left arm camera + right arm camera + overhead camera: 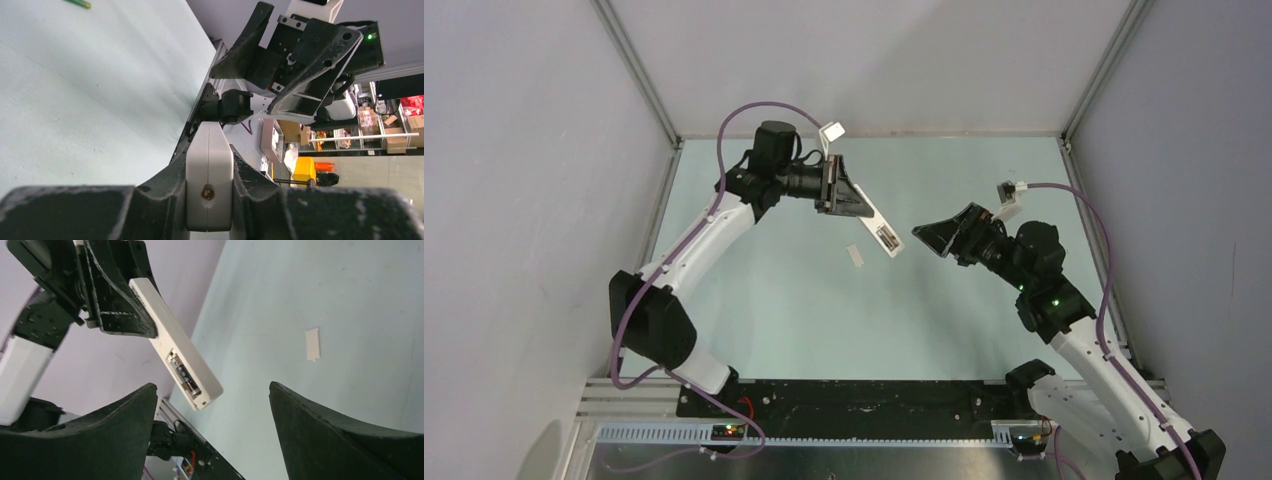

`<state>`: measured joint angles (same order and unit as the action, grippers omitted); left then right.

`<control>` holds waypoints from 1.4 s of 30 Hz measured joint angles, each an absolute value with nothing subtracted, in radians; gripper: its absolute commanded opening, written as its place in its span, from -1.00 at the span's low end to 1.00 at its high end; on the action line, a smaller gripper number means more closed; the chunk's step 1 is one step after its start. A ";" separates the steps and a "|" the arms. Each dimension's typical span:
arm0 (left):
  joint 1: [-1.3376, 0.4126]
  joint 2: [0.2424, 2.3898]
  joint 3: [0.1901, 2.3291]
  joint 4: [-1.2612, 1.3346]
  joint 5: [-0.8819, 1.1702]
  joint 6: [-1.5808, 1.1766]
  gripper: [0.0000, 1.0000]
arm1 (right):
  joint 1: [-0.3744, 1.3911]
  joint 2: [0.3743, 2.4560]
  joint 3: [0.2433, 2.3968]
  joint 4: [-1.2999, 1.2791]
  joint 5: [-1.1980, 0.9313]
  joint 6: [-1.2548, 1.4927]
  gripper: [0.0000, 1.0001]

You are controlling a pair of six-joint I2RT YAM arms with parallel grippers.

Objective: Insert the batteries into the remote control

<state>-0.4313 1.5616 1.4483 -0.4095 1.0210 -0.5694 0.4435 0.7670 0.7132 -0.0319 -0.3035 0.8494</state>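
Note:
My left gripper (849, 203) is shut on the remote control (879, 228), a slim white bar held in the air and slanting down to the right. In the left wrist view the remote control (209, 170) shows end-on, clamped between both fingers. Its open recess faces my right wrist camera, with one dark battery (184, 375) lying inside it. My right gripper (932, 240) hangs just right of the remote's free end, open and holding nothing; its fingers (125, 425) stand wide apart. A greenish battery (77, 3) lies on the table, partly cut off by the frame edge.
A small flat white cover piece (855, 256) lies on the pale green table (804, 320) below the remote, and shows as the cover piece (312, 344) in the right wrist view. Grey walls with metal posts (639, 70) enclose the table on three sides.

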 measured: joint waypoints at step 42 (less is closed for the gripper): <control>-0.467 1.131 1.351 -0.370 0.654 -0.391 -1.00 | 0.682 0.915 0.934 -0.072 0.068 1.103 0.84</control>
<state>-0.4667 1.1305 1.3506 -0.3698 0.6540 -0.3912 0.6815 0.9154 0.9340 -0.0715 0.0685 1.1030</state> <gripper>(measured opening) 0.282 0.915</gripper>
